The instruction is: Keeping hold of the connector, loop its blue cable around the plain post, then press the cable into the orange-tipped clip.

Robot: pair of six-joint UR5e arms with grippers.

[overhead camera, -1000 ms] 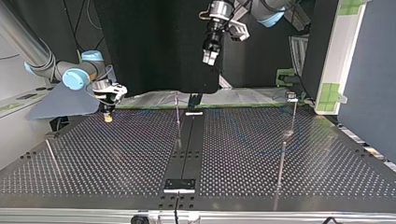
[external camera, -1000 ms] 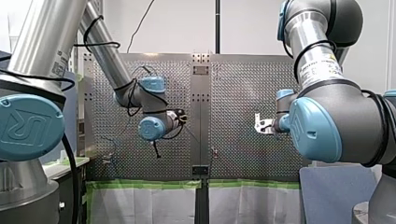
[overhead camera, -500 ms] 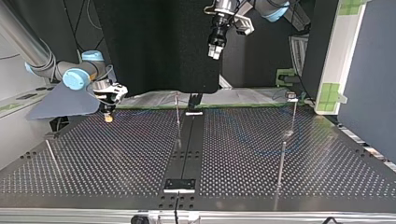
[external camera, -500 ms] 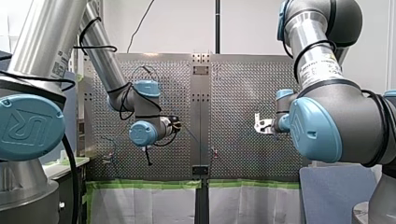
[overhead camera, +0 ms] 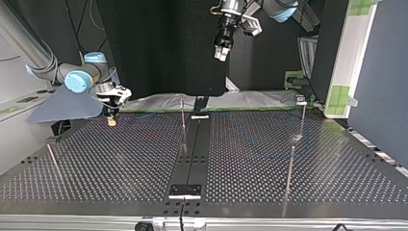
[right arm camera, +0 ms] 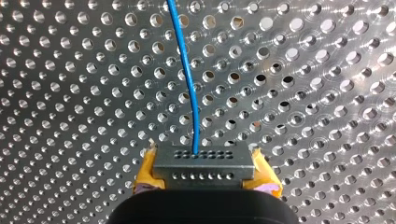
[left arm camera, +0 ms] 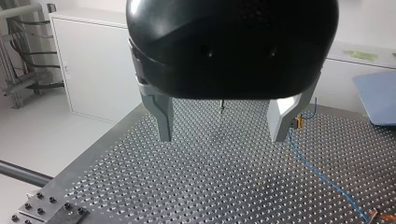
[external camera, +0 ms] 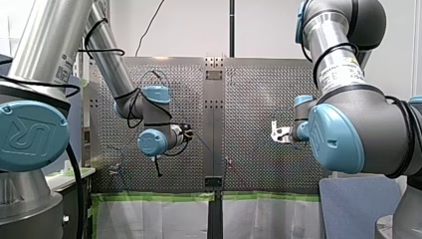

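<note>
My right gripper [right arm camera: 205, 173] clamps its yellow pads [right arm camera: 145, 175] on the grey connector [right arm camera: 204, 161], low over the perforated table [right arm camera: 70, 93] — a grip that, I judge, pins the end while the blue cable [right arm camera: 187, 79] trails ahead from the connector. My left gripper [left arm camera: 223, 122] hangs well apart from the connector, fingers spread and empty — likely to leave the routing room.

My left gripper [left arm camera: 222, 137] hangs high, at 12 o'clock in the top view. It points down with its two metal fingers [left arm camera: 163, 116] wide apart. My right gripper [right arm camera: 203, 161] sits low at 9 o'clock there, and its yellow pads [right arm camera: 145, 175] squeeze the connector [right arm camera: 219, 167].
</note>
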